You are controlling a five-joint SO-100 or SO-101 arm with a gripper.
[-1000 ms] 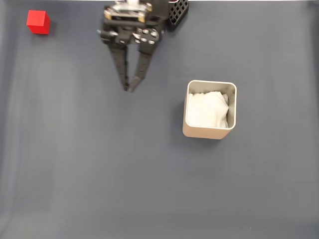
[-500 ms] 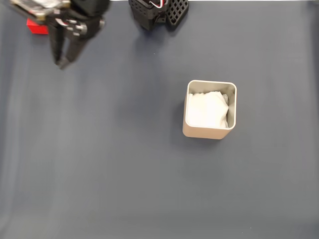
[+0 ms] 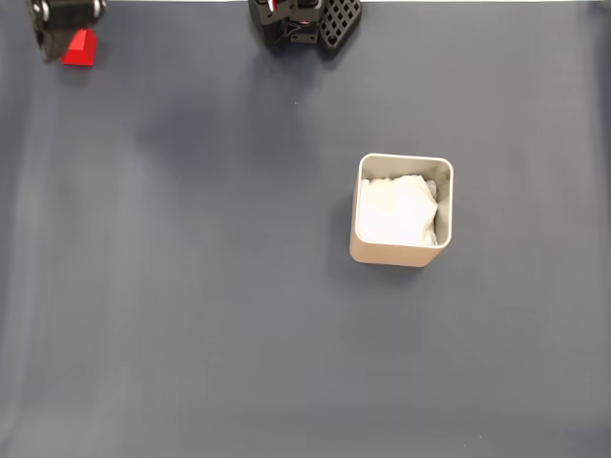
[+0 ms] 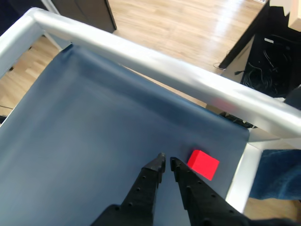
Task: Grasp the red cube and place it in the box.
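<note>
The red cube [image 3: 80, 50] sits at the far top left of the dark grey mat in the fixed view, its left part covered by my gripper [image 3: 45, 46]. In the wrist view the gripper [image 4: 167, 161] hangs above the mat with its two black fingers almost touching and nothing between them. There the red cube [image 4: 203, 165] lies just right of the fingertips, apart from them. The beige box [image 3: 400, 254] stands right of centre in the fixed view, with white padding [image 3: 396, 212] inside.
The arm's black base [image 3: 307, 21] is at the top edge of the fixed view. A silver frame rail [image 4: 155, 66] borders the mat [image 4: 84, 132] just beyond the cube, with wooden floor behind it. Blue denim [image 4: 277, 174] shows at the right.
The gripper swung from the top middle of the mat to the far top left and now partly covers the red cube. Cube and box have not moved.
</note>
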